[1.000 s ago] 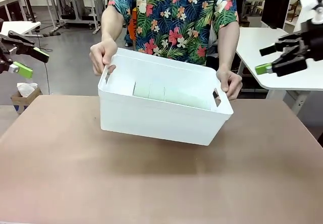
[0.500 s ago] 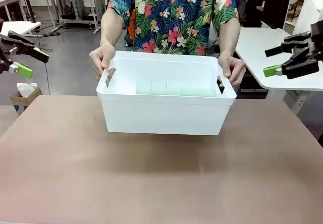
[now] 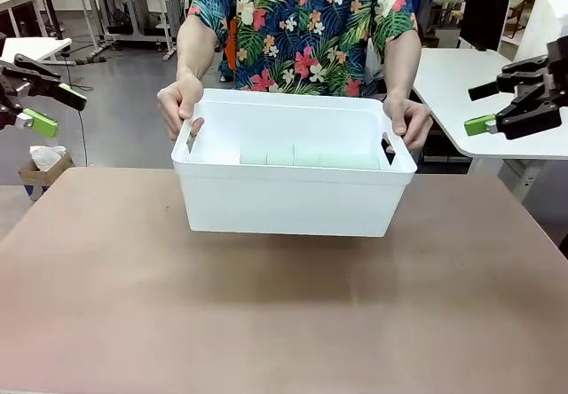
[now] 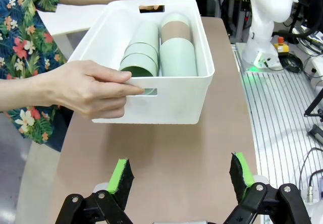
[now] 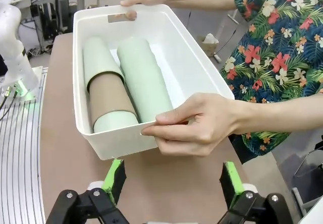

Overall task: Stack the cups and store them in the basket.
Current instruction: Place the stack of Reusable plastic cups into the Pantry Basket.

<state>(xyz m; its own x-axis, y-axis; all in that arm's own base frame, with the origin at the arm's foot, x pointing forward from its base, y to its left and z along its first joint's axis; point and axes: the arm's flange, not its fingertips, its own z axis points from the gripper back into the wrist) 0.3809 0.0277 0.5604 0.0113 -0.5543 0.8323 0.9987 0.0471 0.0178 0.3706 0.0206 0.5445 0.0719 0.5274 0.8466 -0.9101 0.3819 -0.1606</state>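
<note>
basket [image 3: 293,200] now level in person's hands, tilted a second ago; cups [image 5: 118,85] stored inside; both grippers [image 4: 179,176] [image 5: 171,181] spread wide, empty.

A basket [image 3: 293,194] is held above the middle of the table [image 3: 284,323], toward its far side. Inside it the cups [image 5: 126,82] lie on their sides, nested in two stacks side by side. A person stands behind the basket, one hand [image 3: 180,103] at each end [image 3: 408,121].
</note>
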